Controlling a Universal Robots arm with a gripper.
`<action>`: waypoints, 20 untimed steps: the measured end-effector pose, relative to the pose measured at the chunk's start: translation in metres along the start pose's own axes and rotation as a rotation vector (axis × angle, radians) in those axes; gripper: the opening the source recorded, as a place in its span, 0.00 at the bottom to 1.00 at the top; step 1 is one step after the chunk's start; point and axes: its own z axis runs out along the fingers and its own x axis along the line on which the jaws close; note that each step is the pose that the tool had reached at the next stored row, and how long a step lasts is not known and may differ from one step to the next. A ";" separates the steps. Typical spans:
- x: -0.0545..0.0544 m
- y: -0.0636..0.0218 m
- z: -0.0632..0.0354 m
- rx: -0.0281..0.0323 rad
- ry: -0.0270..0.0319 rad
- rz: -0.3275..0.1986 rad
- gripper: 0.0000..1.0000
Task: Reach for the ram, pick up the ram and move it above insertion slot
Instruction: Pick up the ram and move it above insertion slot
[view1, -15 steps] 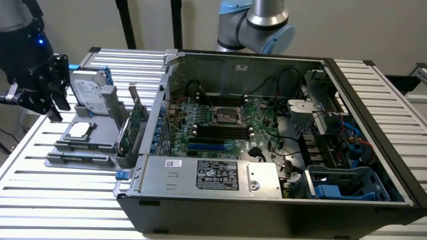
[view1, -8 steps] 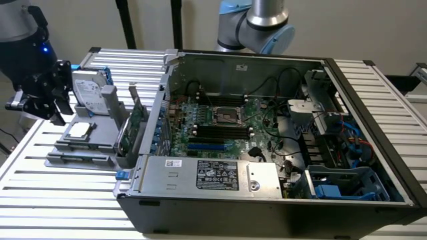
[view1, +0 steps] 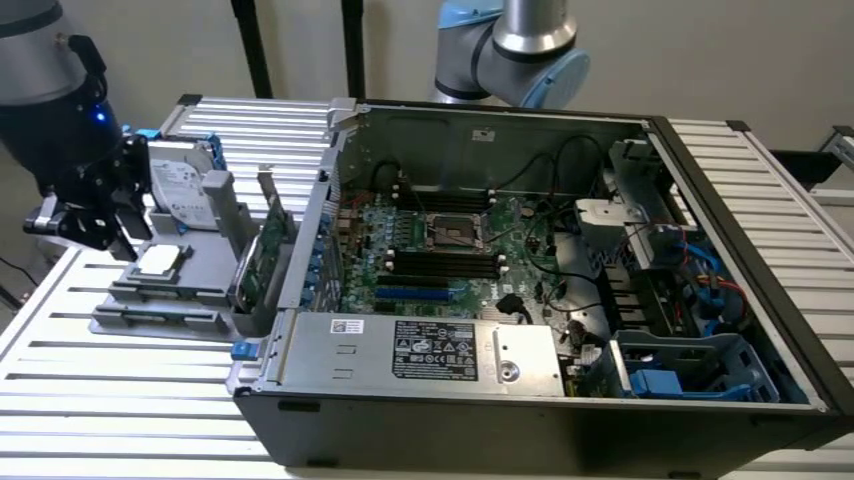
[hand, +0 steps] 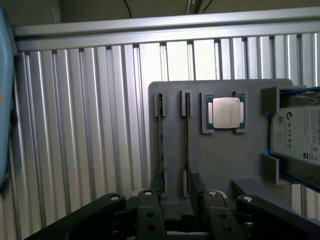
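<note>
Tool (view1: 83, 225): at the exterior view's left, hanging over the grey tray (view1: 147, 322) on the slatted desk (view1: 134, 380). In the wrist view the tool (hand: 175, 212) is spread open. Bare tray shows between its fingers (hand: 150, 215), and it has hold of nothing.

Ram (hand: 160, 140): stands on its long edge in a narrow tray slot, so only its thin top edge faces the camera. A second slot (hand: 187, 140) runs parallel just beside it and shows a similar thin edge. I cannot tell whether that is another stick. The processor (hand: 226, 112) lies flat in its pocket next to that slot, and the hard drive (hand: 300, 135) sits beyond it. The tool hangs over the near end of both slots, touching neither.

Handling, my judgement:
- Light and stiff along its length, but a thin board that will not tolerate bending or twisting.
- The chips on its faces and the contact edge down in the slot are fragile.
- The smooth faces could slip under a weak pinch.
- Best hold is across the two flat faces near mid-length, just under the top edge, with the fingers square to the board so it lifts straight and does not bind in the slot.

The insertion slots (view1: 447, 262) lie in the open computer case (view1: 400, 420), well apart from the tray.
</note>
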 end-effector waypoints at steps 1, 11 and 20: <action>0.000 0.0000 0.0018 0.0000 0.0001 0.000 0.36; 0.002 -0.0008 0.0200 0.0001 0.0002 -0.005 0.36; 0.008 -0.0017 0.0363 0.0000 0.0005 -0.014 0.36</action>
